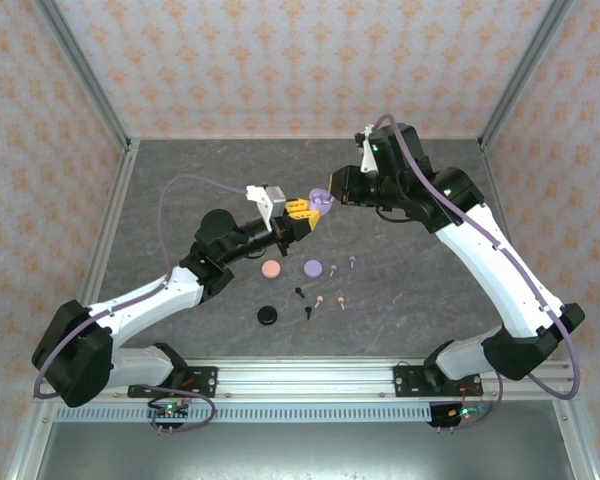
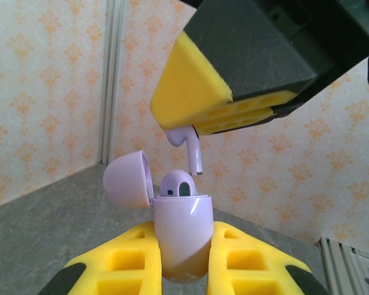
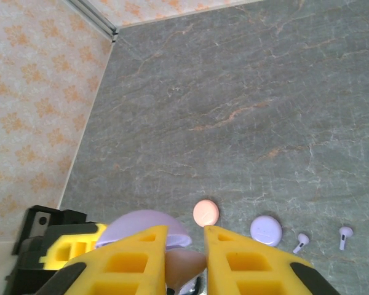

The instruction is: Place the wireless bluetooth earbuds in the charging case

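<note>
Lilac stemmed earbud [image 2: 190, 147]: stem down, just above open lilac charging case [image 2: 181, 230], not yet in. Your right gripper [image 3: 184, 243] nearly closed, pinching earbud's head. Second lilac earbud [image 2: 177, 184] already seated in case; hinged lid [image 2: 128, 179] flipped back. Your left gripper [image 2: 183, 264] clamped on case body, upright, off grey stone-look table [image 1: 180, 200]. On table: pink round case [image 1: 271, 269], lilac round case [image 1: 313, 267], black round case [image 1: 267, 315], loose earbuds [image 1: 334, 267] near them.
</note>
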You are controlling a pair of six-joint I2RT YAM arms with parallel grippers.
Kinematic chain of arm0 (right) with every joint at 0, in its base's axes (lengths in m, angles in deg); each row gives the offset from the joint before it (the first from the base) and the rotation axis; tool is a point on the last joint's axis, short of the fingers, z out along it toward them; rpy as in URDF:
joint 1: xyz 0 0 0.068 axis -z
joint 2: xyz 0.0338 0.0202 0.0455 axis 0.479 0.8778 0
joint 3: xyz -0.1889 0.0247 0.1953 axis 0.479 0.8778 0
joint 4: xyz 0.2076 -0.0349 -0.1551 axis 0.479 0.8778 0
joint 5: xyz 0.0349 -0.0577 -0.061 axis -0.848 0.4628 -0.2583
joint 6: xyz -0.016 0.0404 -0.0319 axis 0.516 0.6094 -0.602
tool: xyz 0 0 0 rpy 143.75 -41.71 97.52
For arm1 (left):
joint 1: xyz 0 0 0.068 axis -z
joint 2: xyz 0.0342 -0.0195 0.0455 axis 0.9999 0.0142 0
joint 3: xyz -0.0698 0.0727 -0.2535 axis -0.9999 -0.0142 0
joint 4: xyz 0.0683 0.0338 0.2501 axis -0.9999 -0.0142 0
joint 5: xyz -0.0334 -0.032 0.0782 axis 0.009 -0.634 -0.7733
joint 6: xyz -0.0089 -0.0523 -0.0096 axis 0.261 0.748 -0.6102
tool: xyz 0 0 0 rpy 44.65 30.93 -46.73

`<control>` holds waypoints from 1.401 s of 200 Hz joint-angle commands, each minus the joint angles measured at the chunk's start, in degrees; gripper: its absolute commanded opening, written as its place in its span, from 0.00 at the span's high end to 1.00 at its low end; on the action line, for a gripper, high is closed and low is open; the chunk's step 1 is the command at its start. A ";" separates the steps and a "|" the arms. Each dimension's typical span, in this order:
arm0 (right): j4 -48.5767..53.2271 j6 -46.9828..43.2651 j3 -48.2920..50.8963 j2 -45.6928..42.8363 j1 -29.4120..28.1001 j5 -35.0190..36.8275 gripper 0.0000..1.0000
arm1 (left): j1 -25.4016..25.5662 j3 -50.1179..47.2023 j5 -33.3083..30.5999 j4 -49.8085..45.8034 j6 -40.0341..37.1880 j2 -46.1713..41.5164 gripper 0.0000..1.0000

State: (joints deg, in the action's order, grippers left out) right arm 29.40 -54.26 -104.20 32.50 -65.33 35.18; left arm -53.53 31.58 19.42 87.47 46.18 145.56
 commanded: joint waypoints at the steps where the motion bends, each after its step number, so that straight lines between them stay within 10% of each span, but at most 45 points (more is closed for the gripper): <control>1: -2.29 0.99 -1.66 0.40 -0.65 0.63 0.81 | 0.64 0.47 0.60 3.03 0.86 0.11 1.00; 280: -1.97 1.91 2.69 0.71 -2.23 -2.07 0.80 | 0.64 0.77 -0.63 4.14 2.50 0.41 1.00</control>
State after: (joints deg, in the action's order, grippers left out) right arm 27.68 -53.39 -102.47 33.46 -67.12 34.85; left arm -53.53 31.58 19.29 88.19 48.08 146.21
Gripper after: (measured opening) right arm 0.194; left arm 0.155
